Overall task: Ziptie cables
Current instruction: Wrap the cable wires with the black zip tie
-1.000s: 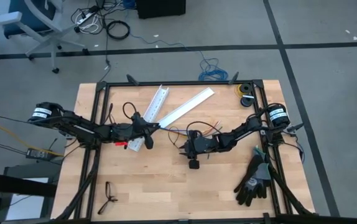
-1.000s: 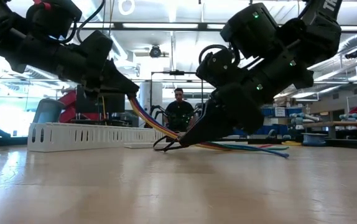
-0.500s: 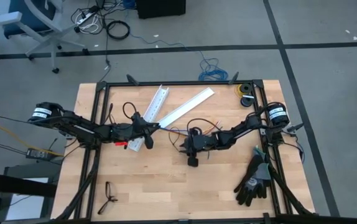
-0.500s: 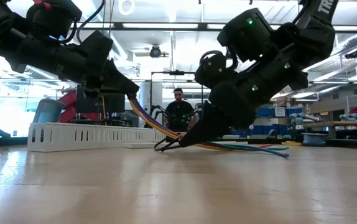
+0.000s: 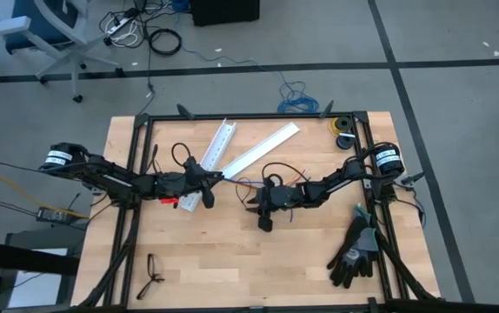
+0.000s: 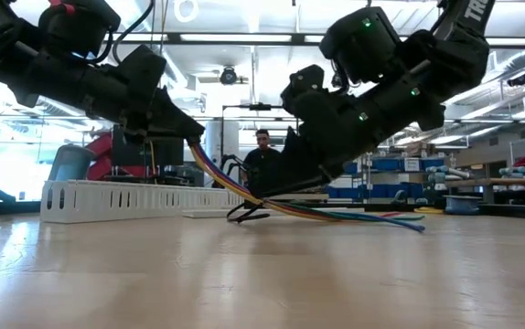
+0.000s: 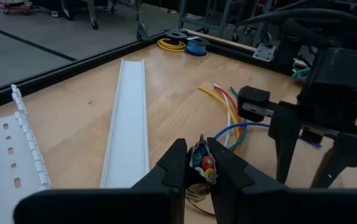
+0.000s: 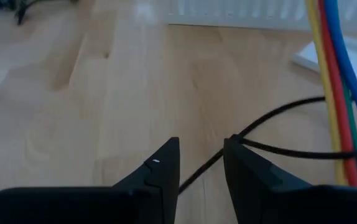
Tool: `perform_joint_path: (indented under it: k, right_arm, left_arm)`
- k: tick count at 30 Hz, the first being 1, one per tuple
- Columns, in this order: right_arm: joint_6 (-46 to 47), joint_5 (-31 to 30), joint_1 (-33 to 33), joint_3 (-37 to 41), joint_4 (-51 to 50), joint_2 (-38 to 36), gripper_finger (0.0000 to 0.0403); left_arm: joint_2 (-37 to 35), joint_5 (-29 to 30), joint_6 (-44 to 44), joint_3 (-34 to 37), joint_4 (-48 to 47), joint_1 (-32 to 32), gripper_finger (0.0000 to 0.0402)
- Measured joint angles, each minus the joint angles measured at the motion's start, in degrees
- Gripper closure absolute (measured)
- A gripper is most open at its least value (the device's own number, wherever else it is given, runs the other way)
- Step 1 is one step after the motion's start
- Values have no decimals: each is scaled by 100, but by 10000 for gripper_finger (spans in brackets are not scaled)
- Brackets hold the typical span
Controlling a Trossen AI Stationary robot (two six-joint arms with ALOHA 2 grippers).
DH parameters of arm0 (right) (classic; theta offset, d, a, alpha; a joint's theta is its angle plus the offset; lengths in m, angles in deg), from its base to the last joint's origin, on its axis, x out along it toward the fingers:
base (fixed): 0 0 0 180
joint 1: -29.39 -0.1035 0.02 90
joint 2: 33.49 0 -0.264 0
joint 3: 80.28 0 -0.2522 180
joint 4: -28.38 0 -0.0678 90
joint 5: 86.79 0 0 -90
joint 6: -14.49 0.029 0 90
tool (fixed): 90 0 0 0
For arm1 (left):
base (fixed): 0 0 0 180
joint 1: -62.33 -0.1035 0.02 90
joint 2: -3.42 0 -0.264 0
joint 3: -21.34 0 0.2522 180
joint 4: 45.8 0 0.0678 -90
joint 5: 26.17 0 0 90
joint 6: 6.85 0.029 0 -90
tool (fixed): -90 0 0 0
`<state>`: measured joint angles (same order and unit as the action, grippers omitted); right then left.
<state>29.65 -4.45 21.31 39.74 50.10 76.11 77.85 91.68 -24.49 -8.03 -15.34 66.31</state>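
1. The cables [image 7: 202, 163] are a bundle of thin coloured wires, one end pinched between the left gripper's fingers; in the low view they sag from that gripper down to the table [image 5: 232, 261] and trail off along the wood.
2. The free ends of the wires fan out on the table near the middle, beside the right gripper.
3. The ziptie [image 8: 278, 118] shows in the right wrist view as a thin black strip curving across the wood; one part of it runs up to the inner edge of one of the right gripper's fingers [image 8: 253, 177].
4. The left gripper [image 5: 208, 178] is closed narrowly on the cable bundle, holding it above the table.
5. The right gripper [image 5: 256, 209] is low over the table just beside the fanned wires, its jaws a narrow gap apart; whether they actually pinch the ziptie cannot be told.
6. A white slotted duct piece and a smooth white strip lie at an angle on the far half of the table, near the left gripper.
7. A pair of black gloves [image 5: 354, 252] lies near the table's right edge.
8. In the low view, a person [image 6: 262, 151] sits in the room behind the table.
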Motion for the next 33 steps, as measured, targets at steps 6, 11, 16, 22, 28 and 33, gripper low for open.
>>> perform_joint_path:
  k: [6,11,16,22,28,33]
  right_arm:
    - [165,-211,-34,-383,-1211,0,291]
    - [239,-357,-55,-455,-1307,2,291]
    - [408,-222,-93,-488,-1088,343,291]
    - [586,-352,-122,-914,-1044,973,291]
    - [526,-367,-125,-953,-1255,919,295]
    - [467,-359,-125,-951,-1560,798,350]
  left_arm:
    - [0,75,3,0,0,0,354]
    - [0,75,3,0,0,0,354]
    - [0,75,3,2,-4,0,354]
    - [0,102,2,7,2,0,354]
    - [0,103,3,6,-35,0,354]
    - [2,103,56,4,-65,0,354]
